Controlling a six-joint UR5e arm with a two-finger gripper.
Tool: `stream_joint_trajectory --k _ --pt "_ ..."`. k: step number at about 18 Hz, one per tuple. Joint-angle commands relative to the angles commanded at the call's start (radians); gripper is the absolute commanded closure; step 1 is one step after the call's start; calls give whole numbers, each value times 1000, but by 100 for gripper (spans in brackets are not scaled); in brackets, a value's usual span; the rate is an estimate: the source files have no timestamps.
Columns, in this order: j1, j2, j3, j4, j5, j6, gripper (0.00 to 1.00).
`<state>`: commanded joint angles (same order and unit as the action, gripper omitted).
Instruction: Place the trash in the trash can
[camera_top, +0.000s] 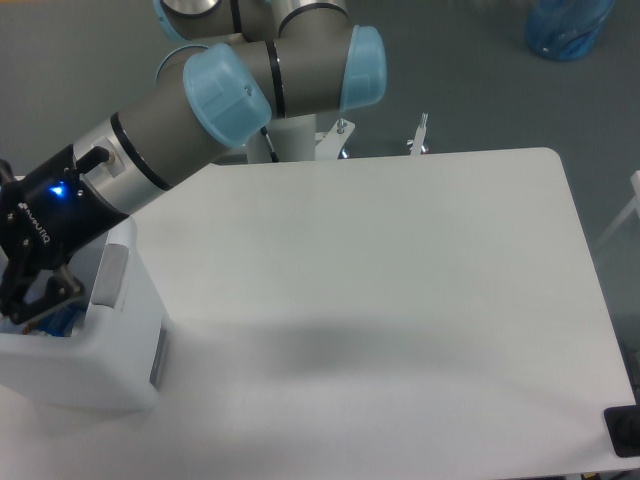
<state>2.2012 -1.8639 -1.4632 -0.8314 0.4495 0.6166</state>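
Observation:
The white trash can (120, 345) stands at the table's left front corner, with a grey handle panel on its side. My gripper (38, 298) hangs over its open top, partly cut off by the left frame edge. Something blue shows just under the black fingers (62, 286), inside the can's mouth. The fingers seem to be letting go of the bottle. The arm slants down from the upper middle to the can.
The white table (400, 300) spreads to the right of the can. A big blue water jug (568, 28) stands on the floor at the top right. A black object (624, 432) sits at the bottom right corner.

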Motion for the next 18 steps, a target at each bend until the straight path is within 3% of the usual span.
stream_joint_trajectory --k 5,11,15,18 --pt "93 58 -57 -2 0 2 0" --pt "235 52 -14 -3 29 72 0" --pt "256 14 59 -9 347 98 0" --pt "267 -29 77 -9 443 149 0"
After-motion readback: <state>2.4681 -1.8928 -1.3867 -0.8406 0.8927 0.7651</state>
